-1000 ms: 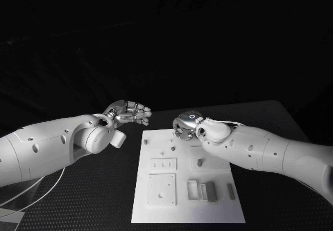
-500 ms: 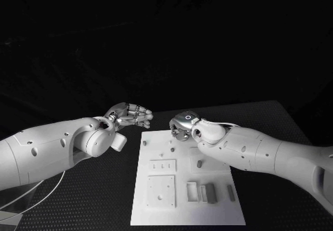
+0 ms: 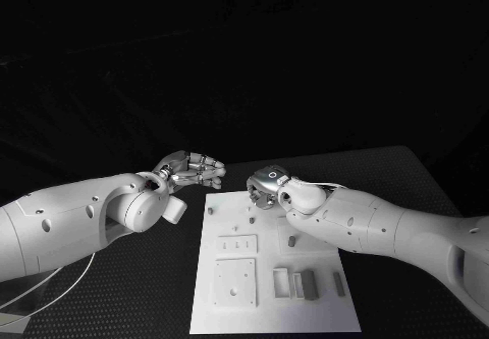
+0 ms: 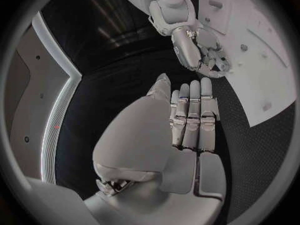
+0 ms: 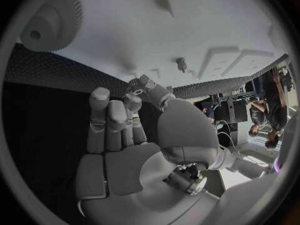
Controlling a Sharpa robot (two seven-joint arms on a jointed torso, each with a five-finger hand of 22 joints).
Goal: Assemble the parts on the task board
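The white rectangular task board lay at the lower centre of the head view on the black textured counter. Small grey block-shaped parts stood in a row at the board's lower right. The left hand hovered just off the board's upper left corner, its fingers held straight and together, holding nothing. The right hand hung over the board's upper edge; its fingers were partly curled, holding a small part. A white toothed gear sat on the board.
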